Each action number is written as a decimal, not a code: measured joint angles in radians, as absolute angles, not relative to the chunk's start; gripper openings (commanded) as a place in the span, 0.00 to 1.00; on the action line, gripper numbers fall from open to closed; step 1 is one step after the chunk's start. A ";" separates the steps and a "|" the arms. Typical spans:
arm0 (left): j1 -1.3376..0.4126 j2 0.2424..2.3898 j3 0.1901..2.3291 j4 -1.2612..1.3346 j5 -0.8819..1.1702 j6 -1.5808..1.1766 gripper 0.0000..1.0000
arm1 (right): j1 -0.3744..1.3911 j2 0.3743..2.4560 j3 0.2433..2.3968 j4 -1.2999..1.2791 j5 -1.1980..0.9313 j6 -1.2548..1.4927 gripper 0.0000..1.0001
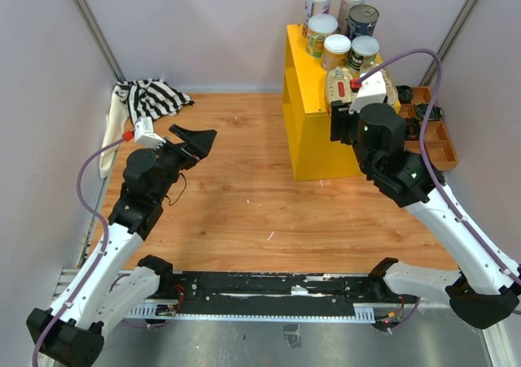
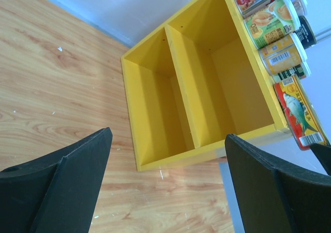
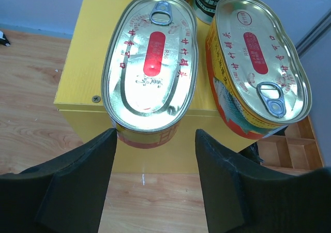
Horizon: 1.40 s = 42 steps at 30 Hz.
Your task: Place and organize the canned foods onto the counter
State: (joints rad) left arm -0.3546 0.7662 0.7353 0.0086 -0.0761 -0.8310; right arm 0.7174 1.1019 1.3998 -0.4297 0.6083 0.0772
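Two oval gold-lidded fish tins (image 3: 150, 62) (image 3: 258, 57) lie side by side at the front edge of the tall yellow box counter (image 3: 85, 52), with round cans (image 1: 335, 37) behind them. The right gripper (image 3: 155, 140) hovers wide open before one tin. The left gripper (image 2: 168, 135) is also spread and empty. Nudging the tins squarely inward seems prudent (their lids carry red Chinese lettering).

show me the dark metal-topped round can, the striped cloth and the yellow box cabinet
dark metal-topped round can (image 1: 363, 14): top external view, on its lid
black-and-white striped cloth (image 1: 155, 98): top external view, on its middle
bright yellow box cabinet (image 2: 181, 88): left wrist view, on its middle divider
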 measured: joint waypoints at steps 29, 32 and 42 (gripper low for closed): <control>-0.355 0.774 0.735 0.027 -0.076 -0.831 0.95 | 0.572 1.113 1.400 -0.431 0.385 0.077 0.61; -0.355 0.775 0.735 0.027 -0.076 -0.831 0.95 | 0.569 1.113 1.400 -0.431 0.381 0.077 0.64; -0.355 0.775 0.735 0.018 -0.077 -0.812 0.95 | 0.567 1.039 1.418 -0.534 0.327 0.081 0.76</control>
